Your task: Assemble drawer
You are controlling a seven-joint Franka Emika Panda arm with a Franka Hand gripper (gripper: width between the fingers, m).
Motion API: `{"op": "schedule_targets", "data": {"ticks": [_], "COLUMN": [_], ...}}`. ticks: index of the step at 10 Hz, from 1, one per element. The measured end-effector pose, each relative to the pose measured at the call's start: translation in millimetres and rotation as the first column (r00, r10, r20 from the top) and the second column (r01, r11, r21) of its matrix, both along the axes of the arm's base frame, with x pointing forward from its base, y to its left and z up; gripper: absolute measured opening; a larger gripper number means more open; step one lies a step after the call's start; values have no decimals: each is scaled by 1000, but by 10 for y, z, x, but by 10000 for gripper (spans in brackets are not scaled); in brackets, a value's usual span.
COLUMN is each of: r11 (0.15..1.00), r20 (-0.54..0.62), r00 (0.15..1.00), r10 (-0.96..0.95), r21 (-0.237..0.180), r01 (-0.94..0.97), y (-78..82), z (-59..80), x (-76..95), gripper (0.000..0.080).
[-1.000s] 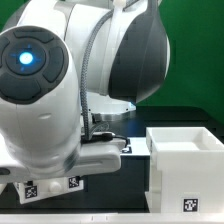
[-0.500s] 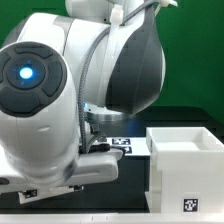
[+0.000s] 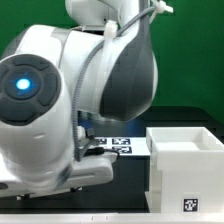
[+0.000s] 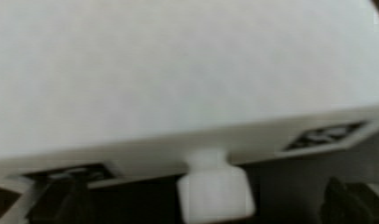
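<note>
In the wrist view a white knobbed drawer box (image 4: 168, 70) fills most of the picture, close up and blurred. Its front face carries two black-and-white tags and a white knob (image 4: 209, 190). My gripper (image 4: 204, 205) is open: its dark fingers (image 4: 53, 198) stand far apart on either side of the knob and do not touch it. In the exterior view the large white cube-shaped housing (image 3: 185, 165), open on top and with one tag on its front, stands at the exterior view's right. The gripper is hidden behind the arm there.
The arm's big white body (image 3: 60, 110) fills the exterior view's left and middle. The marker board (image 3: 118, 145) lies on the black table behind it, partly covered. A green wall is at the back.
The arm has swung and shifted toward the exterior view's left, so more of the marker board's tags show. The housing has not moved.
</note>
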State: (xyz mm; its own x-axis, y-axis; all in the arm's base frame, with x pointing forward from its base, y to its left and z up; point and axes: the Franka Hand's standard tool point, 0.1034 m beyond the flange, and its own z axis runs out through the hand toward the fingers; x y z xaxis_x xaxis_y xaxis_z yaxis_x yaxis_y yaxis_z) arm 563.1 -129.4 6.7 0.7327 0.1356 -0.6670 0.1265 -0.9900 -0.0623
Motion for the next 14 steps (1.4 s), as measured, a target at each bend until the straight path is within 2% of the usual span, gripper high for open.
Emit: {"op": "schedule_targets", "data": {"ticks": [2, 5, 8, 9, 11, 14], "r11": [1000, 999, 999, 998, 997, 996], "r20": [2, -25, -28, -71, -90, -93], "r00": [1000, 998, 998, 995, 993, 993], "r10": [-5, -49, -48, -64, -72, -71], "r21": [-4, -19, -21, -33, -45, -55], "r01": [5, 49, 47, 62, 68, 66], "y": [-63, -143, -144, -136, -159, -88], "z": [3, 83, 72, 77, 6, -8], "x": [-11, -62, -70, -118, -85, -87], "gripper": [649, 649, 649, 649, 649, 649]}}
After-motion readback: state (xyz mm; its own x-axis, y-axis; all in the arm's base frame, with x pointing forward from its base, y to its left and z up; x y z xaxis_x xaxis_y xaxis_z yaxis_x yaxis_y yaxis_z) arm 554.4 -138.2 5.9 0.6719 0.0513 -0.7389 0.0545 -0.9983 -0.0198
